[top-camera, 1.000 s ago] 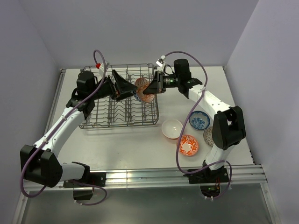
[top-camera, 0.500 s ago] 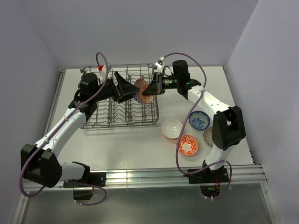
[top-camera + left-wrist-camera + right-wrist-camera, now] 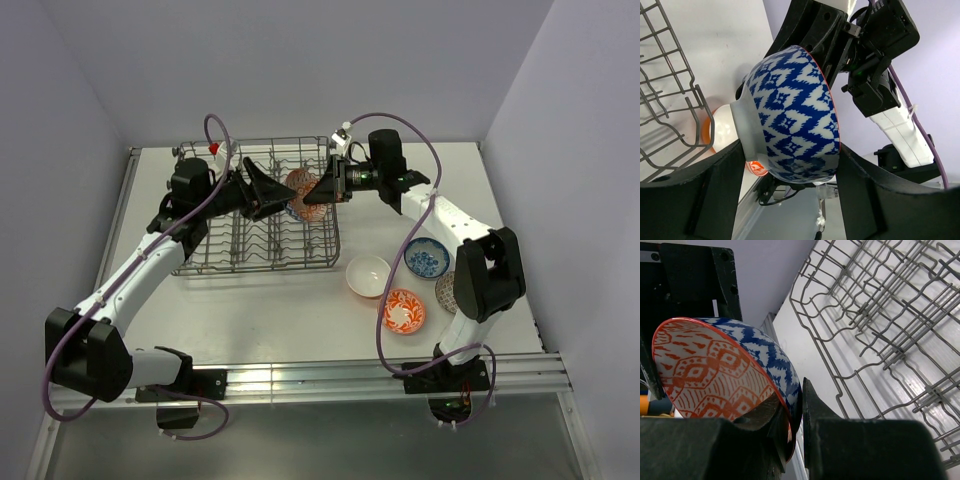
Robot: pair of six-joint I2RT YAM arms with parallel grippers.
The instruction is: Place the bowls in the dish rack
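A bowl (image 3: 303,194) with a red-orange patterned inside and a blue-white outside hangs over the right end of the dish rack (image 3: 230,252). My right gripper (image 3: 324,191) is shut on its rim, one finger inside and one outside, as the right wrist view shows on the bowl (image 3: 705,370) and gripper (image 3: 797,402). My left gripper (image 3: 282,193) comes from the left. In the left wrist view its jaws (image 3: 790,150) press the bowl (image 3: 795,110) at the foot and the rim. The rack (image 3: 880,315) lies below.
On the table right of the rack sit a white bowl with an orange outside (image 3: 368,275), a blue-white patterned bowl (image 3: 427,258), a red-orange patterned bowl (image 3: 404,310) and a grey-brown speckled bowl (image 3: 445,292), the last partly behind the right arm. Walls stand close on three sides.
My left gripper has moved right towards the bowl and its jaws have narrowed from wide open onto it. The right gripper has held the bowl in place.
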